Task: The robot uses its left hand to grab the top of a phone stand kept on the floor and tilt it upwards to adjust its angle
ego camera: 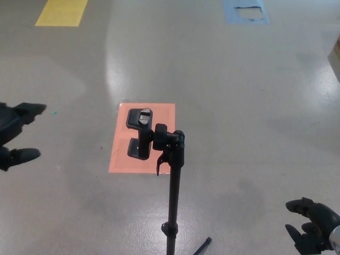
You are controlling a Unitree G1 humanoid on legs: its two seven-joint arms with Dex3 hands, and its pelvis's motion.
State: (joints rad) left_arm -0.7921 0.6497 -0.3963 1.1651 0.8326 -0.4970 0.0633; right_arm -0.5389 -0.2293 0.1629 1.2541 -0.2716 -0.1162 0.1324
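A black phone stand (172, 186) rises from the floor on a thin pole. Its clamp head (139, 133) sits at the top, tilted up toward me, with nothing in it. My left hand (15, 135) is at the far left edge, open, fingers spread, well clear of the clamp. My right hand (313, 227) hangs low at the bottom right corner, fingers loosely curled and apart, holding nothing.
An orange square (142, 138) is taped on the grey floor under the clamp head. A yellow patch (61, 11) lies at the top left and a blue patch (247, 10) at the top right. One tripod leg tip (204, 245) shows near the pole's base.
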